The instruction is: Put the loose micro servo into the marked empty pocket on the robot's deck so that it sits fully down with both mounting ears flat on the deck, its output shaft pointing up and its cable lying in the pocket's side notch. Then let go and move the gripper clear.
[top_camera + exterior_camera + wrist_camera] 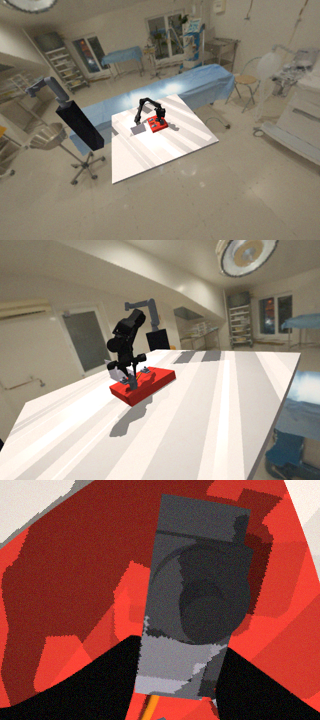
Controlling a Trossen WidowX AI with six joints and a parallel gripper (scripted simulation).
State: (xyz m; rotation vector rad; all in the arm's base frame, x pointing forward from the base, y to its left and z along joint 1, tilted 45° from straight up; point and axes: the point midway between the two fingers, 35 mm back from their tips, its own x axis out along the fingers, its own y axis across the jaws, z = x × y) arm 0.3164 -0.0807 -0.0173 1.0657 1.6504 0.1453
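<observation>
The loose micro servo (161, 122) (132, 383) (197, 580) is dark grey, at the near corner of the robot's red deck (160, 128) (155, 385) (280, 655). Its round shaft boss faces the wrist camera. Its orange cable (149, 709) runs from the end nearest the fingers. My gripper (160, 119) (131, 376) (178, 651) is shut on the servo, with one black finger on each side of that end. I cannot tell whether the servo touches the deck. The marked pocket cannot be made out.
Two other servos sit on the deck, one (151, 119) (145, 370) farther from the gripper in the exterior view and one (154, 125) (124, 380) close beside the gripper there. A grey panel (138, 129) (115, 373) stands beside the deck on the white table (134, 160) (180, 433).
</observation>
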